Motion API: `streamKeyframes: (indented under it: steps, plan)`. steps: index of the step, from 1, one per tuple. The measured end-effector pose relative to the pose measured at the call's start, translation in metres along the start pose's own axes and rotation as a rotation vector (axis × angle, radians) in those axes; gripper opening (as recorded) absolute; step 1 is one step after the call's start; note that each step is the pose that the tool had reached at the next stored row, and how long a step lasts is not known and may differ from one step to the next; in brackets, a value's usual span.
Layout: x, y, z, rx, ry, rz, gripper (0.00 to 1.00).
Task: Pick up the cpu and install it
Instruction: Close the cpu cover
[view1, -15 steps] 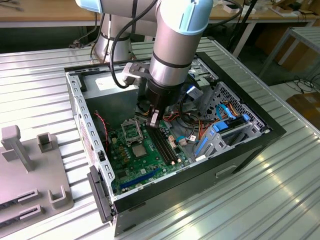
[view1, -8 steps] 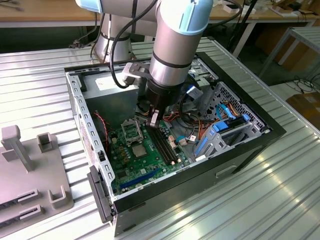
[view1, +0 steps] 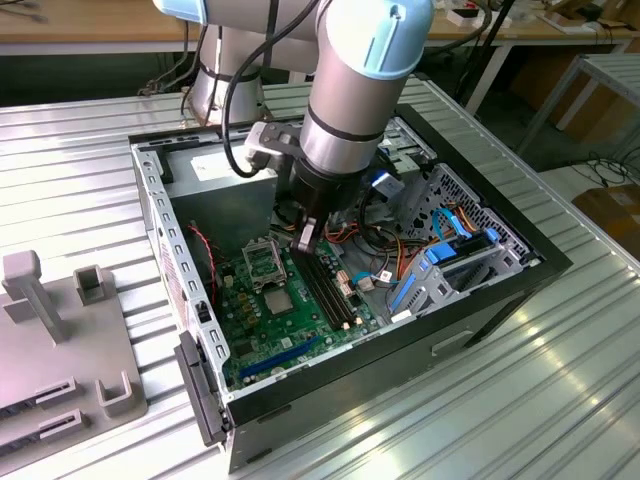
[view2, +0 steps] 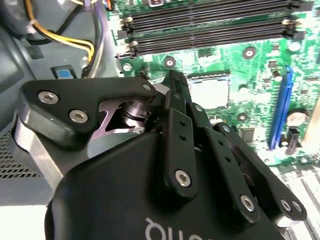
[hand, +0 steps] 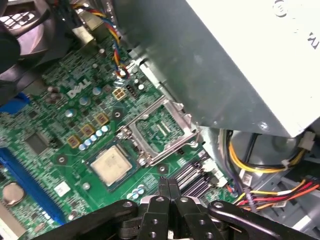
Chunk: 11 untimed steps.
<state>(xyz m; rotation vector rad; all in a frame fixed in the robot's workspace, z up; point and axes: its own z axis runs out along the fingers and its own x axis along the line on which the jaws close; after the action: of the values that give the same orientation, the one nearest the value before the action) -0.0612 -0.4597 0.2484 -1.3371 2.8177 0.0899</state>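
Your gripper (view1: 306, 238) is down inside the open computer case (view1: 520, 275), hanging over the green motherboard (view1: 262, 325) just beside the dark memory slots (view1: 330, 290). In the first wrist view the fingers (hand: 168, 189) are pressed tight together, no gap between the tips and nothing pinched in them; the second wrist view agrees, the fingertips (view2: 176, 82) meeting in a narrow dark point above the board. So your jaws are fully closed and empty. Look just past those tips: the cpu (hand: 111, 164), pale silver-grey and square, lies flat on the motherboard in a low dark surround, and in the second wrist view you see it (view2: 209, 91) right beside the fingertips, partly behind them. The tips are not touching it. The cpu sits in the socket, its silver metal frame open beside it, with the green board showing through; in the exterior view that socket (view1: 262, 261) shows on the exterior view's left of your gripper. The grey power supply box (hand: 225, 55) looms close over the socket. A blue slot (view2: 280, 107) runs along the board, well apart from the cpu. Yellow, red and orange cables (hand: 270, 192) bunch near the fingers' base.
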Motion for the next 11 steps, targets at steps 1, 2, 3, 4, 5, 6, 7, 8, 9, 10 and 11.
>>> streamKeyframes:
  steps: [1, 2, 3, 4, 5, 6, 7, 8, 9, 10, 11]
  plan:
    - [-0.0008, -0.0001, 0.0005, -0.0028, -0.0035, 0.0, 0.11]
    - [-0.0035, 0.0009, 0.0018, -0.008, -0.0097, -0.002, 0.11]
    - [-0.0051, 0.0016, 0.0024, -0.0106, -0.0127, -0.002, 0.11]
    - [-0.0063, 0.0024, 0.003, -0.0126, -0.0152, -0.003, 0.11]
    - [-0.0082, 0.0036, 0.0041, -0.0155, -0.0186, -0.003, 0.11]
    - [-0.0094, 0.0045, 0.0053, -0.0162, -0.0197, -0.003, 0.11]
    - [-0.0106, 0.0054, 0.0063, -0.0166, -0.02, -0.003, 0.11]
    - [-0.0126, 0.0069, 0.0075, -0.0174, -0.0203, -0.003, 0.11]
    - [-0.0143, 0.0082, 0.0084, -0.0185, -0.0213, -0.003, 0.11]
    - [-0.0154, 0.0091, 0.0089, -0.0197, -0.0226, -0.003, 0.11]
    - [-0.0167, 0.0101, 0.0096, -0.021, -0.0239, -0.005, 0.11]
